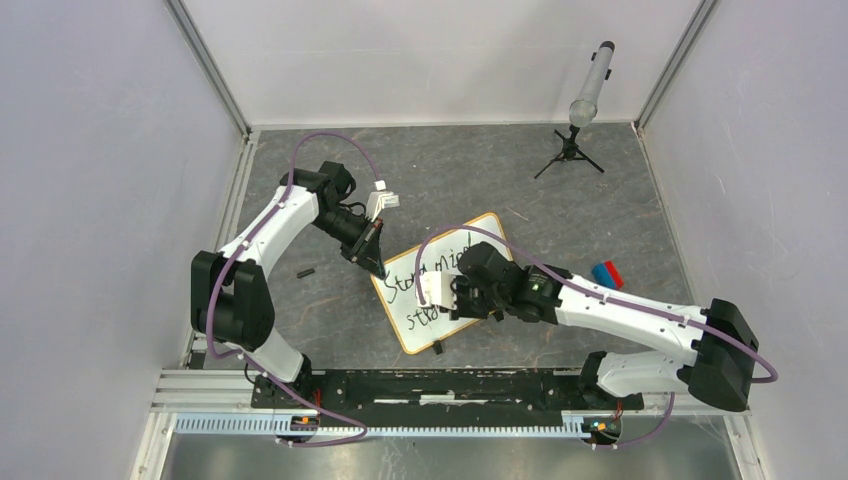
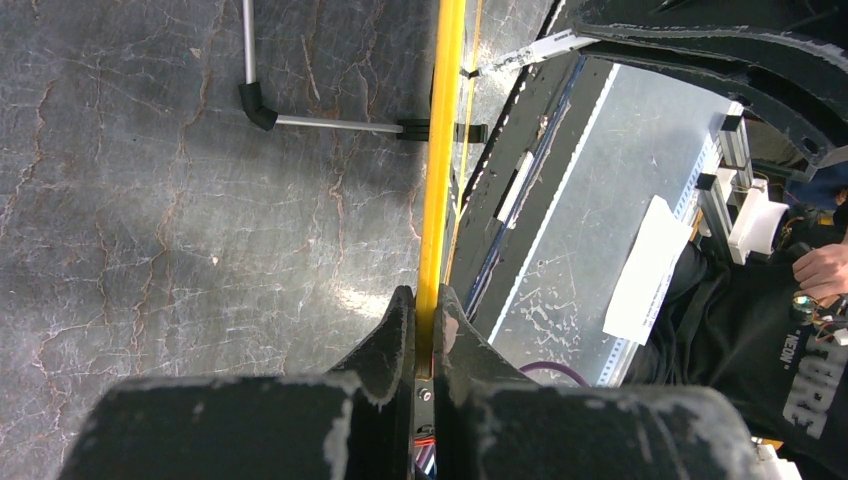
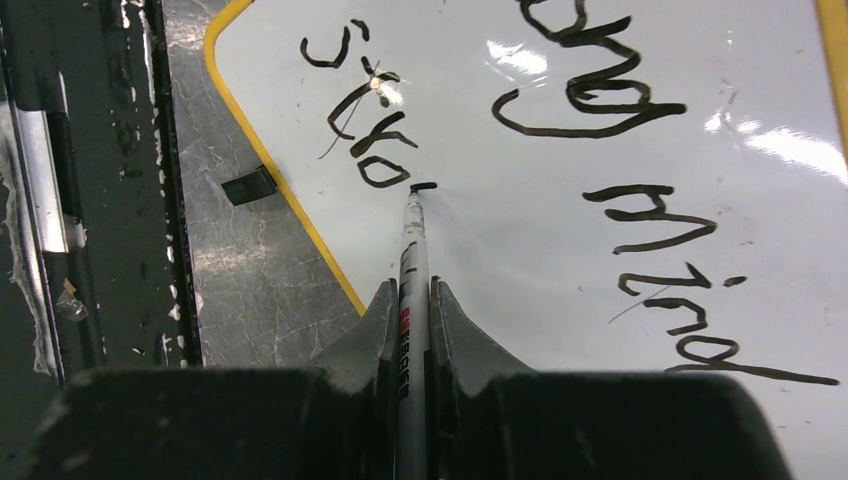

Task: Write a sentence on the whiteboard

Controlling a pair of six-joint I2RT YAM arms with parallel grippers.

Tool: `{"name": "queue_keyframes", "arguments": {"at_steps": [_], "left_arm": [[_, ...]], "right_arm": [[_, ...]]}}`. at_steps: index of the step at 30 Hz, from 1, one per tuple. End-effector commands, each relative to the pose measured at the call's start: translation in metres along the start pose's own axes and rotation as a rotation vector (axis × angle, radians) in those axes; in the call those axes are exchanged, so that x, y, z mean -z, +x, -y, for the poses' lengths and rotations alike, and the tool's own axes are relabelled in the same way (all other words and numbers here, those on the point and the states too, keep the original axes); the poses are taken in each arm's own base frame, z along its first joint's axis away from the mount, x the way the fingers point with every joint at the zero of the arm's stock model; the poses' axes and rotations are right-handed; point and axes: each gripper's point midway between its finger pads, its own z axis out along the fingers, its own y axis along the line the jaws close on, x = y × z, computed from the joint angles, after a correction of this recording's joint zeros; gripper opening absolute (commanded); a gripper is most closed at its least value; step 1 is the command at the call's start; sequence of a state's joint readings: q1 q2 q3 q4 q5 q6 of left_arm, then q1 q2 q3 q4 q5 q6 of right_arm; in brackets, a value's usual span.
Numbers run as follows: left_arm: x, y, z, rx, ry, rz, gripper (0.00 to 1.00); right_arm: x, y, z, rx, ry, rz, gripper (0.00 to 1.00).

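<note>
In the overhead view, the left arm (image 1: 262, 232) reaches in from the left. A small dark object (image 1: 305, 271) lies on the grey table (image 1: 330, 330) beside it, too small to identify. The left gripper (image 1: 378, 263) meets the upper-left edge of the whiteboard (image 1: 483, 230). Its wrist camera shows the jaws clenched on the thin yellow frame (image 2: 440, 150), seen edge-on, so the white face is hidden from that view. At the right of that view a person's dark shirt (image 2: 760, 350) is cut off by the edge.

The whiteboard lies tilted near the table's middle, just ahead of the black rail (image 1: 440, 385). Two black feet show on its near edge.

The right arm's wrist covers the board's lower right part from above, so the marker cannot be seen there. In the right wrist view, the right gripper (image 3: 410, 292) grasps the marker (image 3: 412, 255) between its fingers. The marker's tip touches the white surface (image 3: 520, 270) at a short fresh stroke beside the letters "stro". The upper line possibly reads "Strong mind", though it is cut off at the top and right edges.

Further right, a blue and red block (image 1: 607, 273) rests on the table. Behind it, near the back wall, a small black tripod (image 1: 569, 152) holds a grey tube (image 1: 592, 82).
</note>
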State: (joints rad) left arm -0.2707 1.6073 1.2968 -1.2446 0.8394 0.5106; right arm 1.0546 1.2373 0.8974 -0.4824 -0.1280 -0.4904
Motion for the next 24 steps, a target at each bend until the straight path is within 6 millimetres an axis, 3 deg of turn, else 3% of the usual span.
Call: {"name": "queue_keyframes", "arguments": {"at_steps": [1, 8, 17, 24], "left_arm": [[0.005, -0.008, -0.01, -0.049, -0.061, 0.017, 0.02], [0.005, -0.008, -0.01, -0.047, -0.06, 0.016, 0.02], [0.005, -0.008, -0.01, -0.047, -0.062, 0.016, 0.02], [0.005, -0.008, -0.011, -0.049, -0.063, 0.016, 0.02]], "right_arm": [[-0.002, 0.01, -0.006, -0.01, -0.012, -0.017, 0.0], [-0.002, 0.01, -0.011, -0.007, -0.03, -0.012, 0.0], [0.005, -0.014, 0.014, -0.017, 0.05, 0.042, 0.0], [0.006, -0.011, 0.024, -0.034, 0.073, 0.035, 0.0]]}}
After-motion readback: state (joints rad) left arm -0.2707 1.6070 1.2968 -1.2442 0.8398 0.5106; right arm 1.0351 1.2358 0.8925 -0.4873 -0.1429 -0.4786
